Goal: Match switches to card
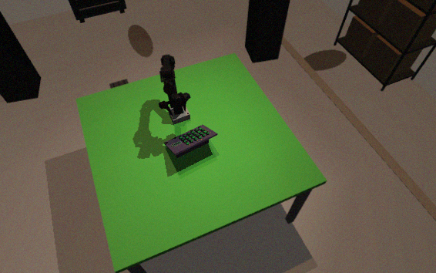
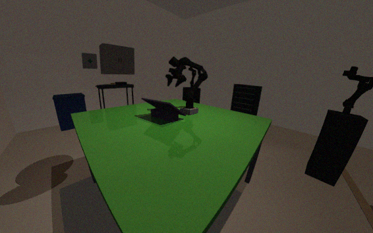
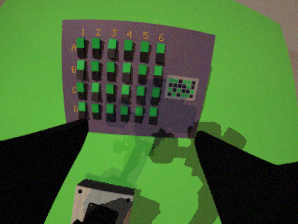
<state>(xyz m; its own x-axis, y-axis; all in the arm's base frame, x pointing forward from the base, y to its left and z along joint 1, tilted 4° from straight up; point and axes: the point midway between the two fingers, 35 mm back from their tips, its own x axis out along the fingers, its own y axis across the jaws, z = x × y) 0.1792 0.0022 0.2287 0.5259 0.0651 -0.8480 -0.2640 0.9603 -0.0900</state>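
A purple switch panel (image 1: 182,149) (image 2: 154,102) (image 3: 175,56) is tilted on a dark stand, its far edge higher. It bears rows A to D and columns 1 to 6 of rocker switches, each with a green far half and a dark near half. Some greens look paler, as at B1 (image 3: 81,66), A3 (image 3: 112,43) and C4 (image 3: 125,90); which ends are raised is too small to tell surely. The small card (image 3: 181,88), pale-edged with green and dark squares, is right of the grid in the wrist view. My gripper (image 1: 175,101) (image 2: 172,85) (image 3: 142,131) is open, empty and raised near the panel, not over it.
The arm's pale base (image 1: 180,116) (image 2: 190,111) (image 3: 87,196) stands on the green table (image 1: 246,154) (image 2: 164,171) close to the panel's near edge. The arm's shadow falls across the table and part of the panel. A shelf, cabinets and another arm on a pedestal (image 2: 337,148) stand away from the table.
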